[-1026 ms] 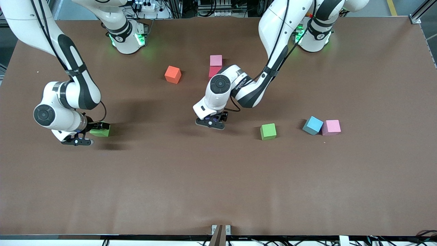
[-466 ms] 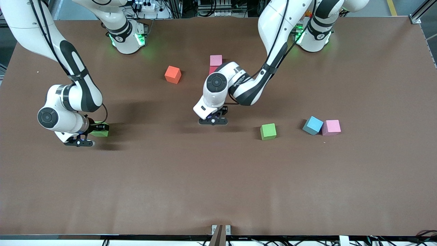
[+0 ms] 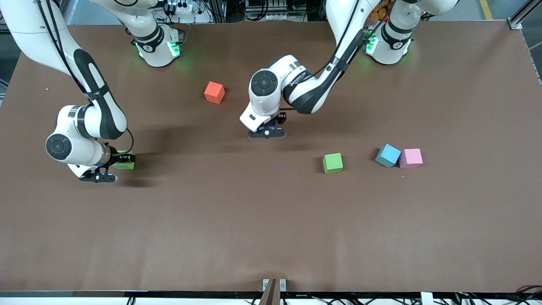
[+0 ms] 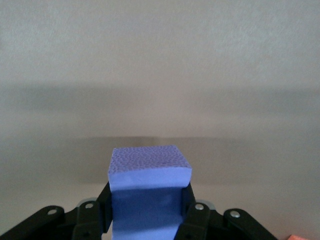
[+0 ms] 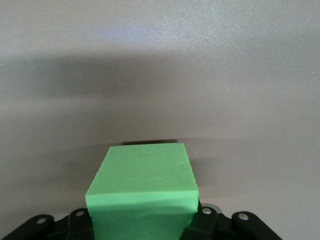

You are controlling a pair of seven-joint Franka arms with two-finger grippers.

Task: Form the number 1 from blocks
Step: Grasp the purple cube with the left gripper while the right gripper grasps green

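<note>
- Stretching across everything is the brown table (image 3: 271, 220), with the blocks scattered over the half nearer the robot bases.
- The left arm is reaching in over the middle of the table, and its left gripper (image 3: 267, 132) is hanging above bare tabletop, between the orange block (image 3: 214, 92) and the loose green block (image 3: 333, 163).
- That left gripper is clamping a purple block (image 4: 149, 187); in the left wrist view the two fingers (image 4: 186, 212) are pressing on its sides.
- The right arm is sitting out toward its own end of the table, with the right gripper (image 3: 111, 165) low over the surface.
- It's squeezing a second green block (image 5: 142, 192), which is filling the lower part of the right wrist view.
- Toward the left arm's end, a blue block (image 3: 388, 155) and a pink block (image 3: 410, 158) are sitting right beside each other, and they look to be touching.
- The orange block is resting alone, farther from the front camera than the loose green one.
</note>
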